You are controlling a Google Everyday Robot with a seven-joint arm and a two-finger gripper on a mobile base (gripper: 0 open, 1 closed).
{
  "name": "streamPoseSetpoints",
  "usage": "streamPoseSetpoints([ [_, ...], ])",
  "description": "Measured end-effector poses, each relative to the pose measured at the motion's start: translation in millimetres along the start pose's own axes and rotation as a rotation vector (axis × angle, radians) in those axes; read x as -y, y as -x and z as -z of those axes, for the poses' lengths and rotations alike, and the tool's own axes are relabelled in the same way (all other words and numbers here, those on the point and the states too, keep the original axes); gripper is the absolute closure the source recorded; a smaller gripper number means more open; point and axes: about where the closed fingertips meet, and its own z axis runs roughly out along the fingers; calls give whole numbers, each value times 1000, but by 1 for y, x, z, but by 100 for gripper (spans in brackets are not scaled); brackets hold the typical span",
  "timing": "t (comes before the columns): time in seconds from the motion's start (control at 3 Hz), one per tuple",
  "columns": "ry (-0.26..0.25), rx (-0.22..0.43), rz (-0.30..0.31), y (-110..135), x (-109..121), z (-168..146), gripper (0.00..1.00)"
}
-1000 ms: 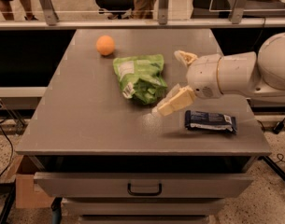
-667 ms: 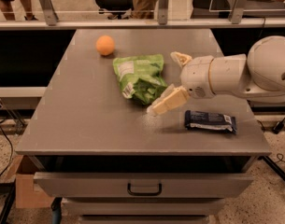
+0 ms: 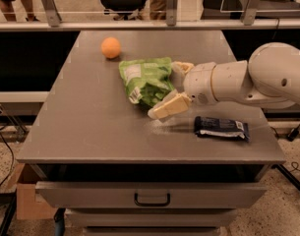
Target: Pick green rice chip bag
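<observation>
The green rice chip bag (image 3: pixel 145 79) lies wrinkled on the grey table (image 3: pixel 90 122), left of centre, with white label patches on it. My gripper (image 3: pixel 170 87) comes in from the right on a white arm (image 3: pixel 248 80). It is open, with one cream finger (image 3: pixel 168 107) at the bag's near right edge and the other finger (image 3: pixel 181 67) at its far right edge. The bag's right side sits between the fingers.
An orange ball (image 3: pixel 110 47) sits at the back left of the table. A dark blue flat packet (image 3: pixel 221 128) with white print lies to the right, below my arm. A drawer with a handle (image 3: pixel 152 199) is under the table front. Chairs and people's legs stand behind the rail.
My gripper has moved left toward the bag, so its fingers now straddle the bag's right edge. The bag, ball and packet have not moved.
</observation>
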Motion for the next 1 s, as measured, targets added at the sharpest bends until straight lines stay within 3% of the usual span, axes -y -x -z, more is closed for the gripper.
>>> streamPoseSetpoints([
  [0.67,44,17,-8,0,-8,-9,62],
  [1.0,49,23,-14,0,-10,-9,93],
])
